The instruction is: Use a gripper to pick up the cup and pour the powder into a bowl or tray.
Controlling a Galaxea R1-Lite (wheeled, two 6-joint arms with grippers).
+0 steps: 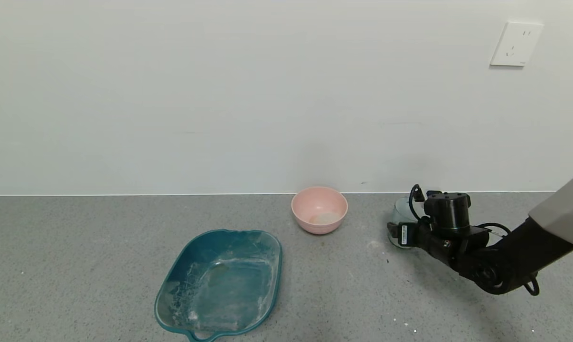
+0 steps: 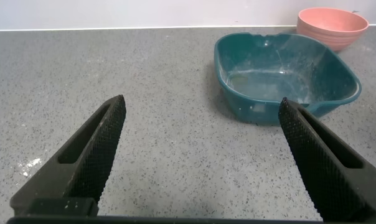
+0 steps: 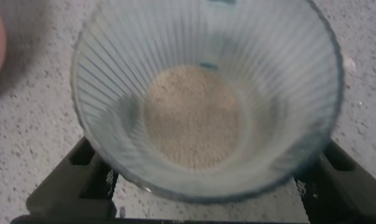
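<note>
One right claw (image 1: 400, 232) around one cup (image 3: 206, 99), one bowl (image 1: 319, 209) beside.

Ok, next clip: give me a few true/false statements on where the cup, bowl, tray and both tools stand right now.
1. The right tool has its fingers on either side of the cup. True.
2. The cup is empty. False: beige powder lies in its bottom.
3. The pink bowl stands near the wall, between the teal tray and the cup. True.
4. The left tool is shut on the tray. False: its fingers are spread wide over bare counter, with the tray farther off.
5. The tray is clean. False: whitish powder smears mark its floor and walls.
6. The cup is tipped over the bowl. False: it sits off to the bowl's right, apart from it.
</note>
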